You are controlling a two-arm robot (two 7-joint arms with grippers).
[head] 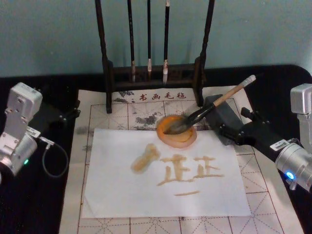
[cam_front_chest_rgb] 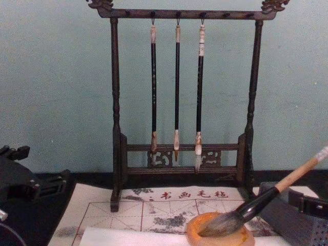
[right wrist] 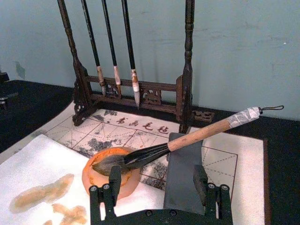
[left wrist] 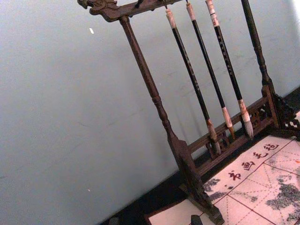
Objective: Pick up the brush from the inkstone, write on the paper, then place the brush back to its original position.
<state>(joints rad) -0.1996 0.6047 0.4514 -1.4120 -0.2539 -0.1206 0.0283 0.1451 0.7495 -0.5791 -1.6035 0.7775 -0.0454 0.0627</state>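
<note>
The brush point(head: 214, 105) lies with its dark tuft in the orange inkstone point(head: 187, 141) and its tan handle propped on a grey box point(head: 225, 117). In the right wrist view, the brush point(right wrist: 187, 138) crosses just beyond my right gripper point(right wrist: 157, 187), which is open with nothing between its fingers point(right wrist: 115, 180). The right gripper point(head: 234, 126) sits at the right of the inkstone, beside the box. The white paper point(head: 122, 195) lies in front of the inkstone and bears amber wet strokes. My left gripper point(head: 68, 109) is parked at the far left, open and holding nothing.
A dark wooden rack point(head: 156, 73) with three thin hanging brushes point(cam_front_chest_rgb: 177, 92) stands behind the inkstone. A beige gridded mat point(head: 273, 204) with red characters lies under the paper. Black table surface flanks the mat on both sides.
</note>
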